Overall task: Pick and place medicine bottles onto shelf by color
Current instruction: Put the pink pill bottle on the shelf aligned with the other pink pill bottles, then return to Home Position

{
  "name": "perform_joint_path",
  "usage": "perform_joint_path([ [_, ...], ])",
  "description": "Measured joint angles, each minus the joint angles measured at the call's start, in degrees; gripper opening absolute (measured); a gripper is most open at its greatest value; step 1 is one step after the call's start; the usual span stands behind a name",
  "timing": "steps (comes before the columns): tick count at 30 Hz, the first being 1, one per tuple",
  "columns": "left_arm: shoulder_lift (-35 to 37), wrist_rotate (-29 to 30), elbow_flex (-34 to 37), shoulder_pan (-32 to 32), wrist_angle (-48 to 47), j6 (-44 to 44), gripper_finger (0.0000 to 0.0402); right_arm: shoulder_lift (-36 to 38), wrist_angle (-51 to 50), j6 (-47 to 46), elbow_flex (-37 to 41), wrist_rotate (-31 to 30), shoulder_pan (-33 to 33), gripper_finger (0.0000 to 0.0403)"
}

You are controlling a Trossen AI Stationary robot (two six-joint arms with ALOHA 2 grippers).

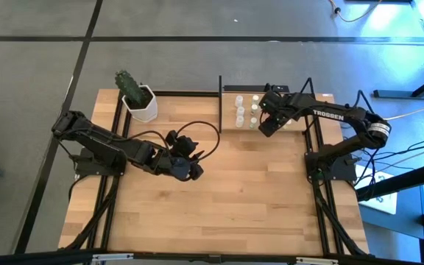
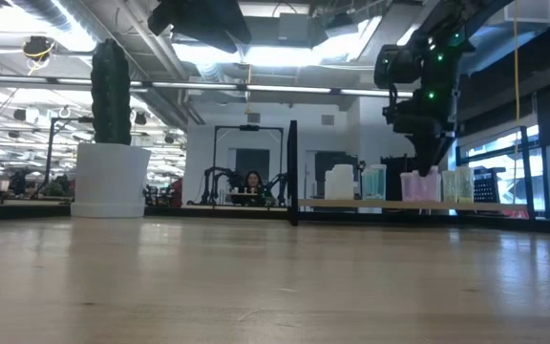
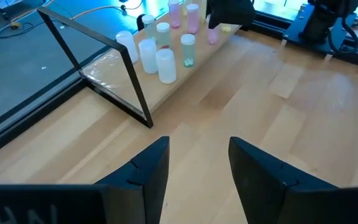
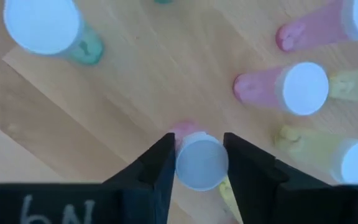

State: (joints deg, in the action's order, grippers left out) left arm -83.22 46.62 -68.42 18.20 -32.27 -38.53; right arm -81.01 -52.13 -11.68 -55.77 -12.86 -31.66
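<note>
The shelf (image 1: 300, 125), a light-wood board in a black frame, stands at the table's far right. On it stand several small bottles in groups: white (image 2: 340, 182), green (image 2: 373, 182), pink (image 4: 303, 88) and yellowish (image 4: 347, 160). My right gripper (image 4: 199, 165) is over the shelf, pointing down, opening around a pink bottle with a white cap (image 4: 201, 163). My left gripper (image 3: 197, 168) is open and empty above the middle of the table (image 1: 188, 165), facing the shelf. My right gripper is letting go of the pink bottle, its two fingers at the sides of the white cap (image 4: 185, 168). The fingers come from above, pointing down. The bottle is upright, its pink base (image 4: 182, 129) at the shelf board beside the other pink bottles; I cannot tell whether it rests there.
A white hexagonal pot with a cactus (image 1: 140, 103) stands at the table's far left. The shelf's black uprights (image 1: 220, 103) rise at its left end. Bare tabletop (image 1: 256, 199) lies between the arms and toward the near edge. A person shows far off in the room (image 2: 253, 182).
</note>
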Motion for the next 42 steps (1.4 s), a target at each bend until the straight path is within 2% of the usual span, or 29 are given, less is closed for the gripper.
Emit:
perform_joint_path([
  [13,0.0,0.0,0.0,0.0,0.0,0.1,0.0159,-0.22,1.65,0.07,0.3,0.54,0.0,0.0209],
  [17,0.0,0.0,0.0,0.0,-0.01,0.1,0.0159,-0.22,2.19,0.08,0.28,-2.75,0.0,0.0231],
  [20,0.0,0.01,0.0,0.0,-0.02,0.12,0.0159,-0.22,1.95,0.57,0.26,-4.39,0.0,0.024],
  [26,0.0,0.01,0.0,-0.02,-0.19,0.12,0.0159,1.12,-0.36,2.59,-0.7,-3.28,0.02,0.0242],
  [35,0.0,-1.29,0.0,0.21,-0.26,0.76,0.0159,7.01,-8.59,-1.48,-7.2,-3.1,1.65,0.0212],
  [38,0.0,-2.66,0.0,0.22,-0.26,2.99,0.0158,10.19,-9.95,-2.21,-9.97,-3.05,5.22,0.0178],
  [42,2.25,-2.55,0.0,0.22,-2.09,3.12,0.014,14.99,-11.46,-4.59,-13.64,-2.97,11.82,0.0103],
])
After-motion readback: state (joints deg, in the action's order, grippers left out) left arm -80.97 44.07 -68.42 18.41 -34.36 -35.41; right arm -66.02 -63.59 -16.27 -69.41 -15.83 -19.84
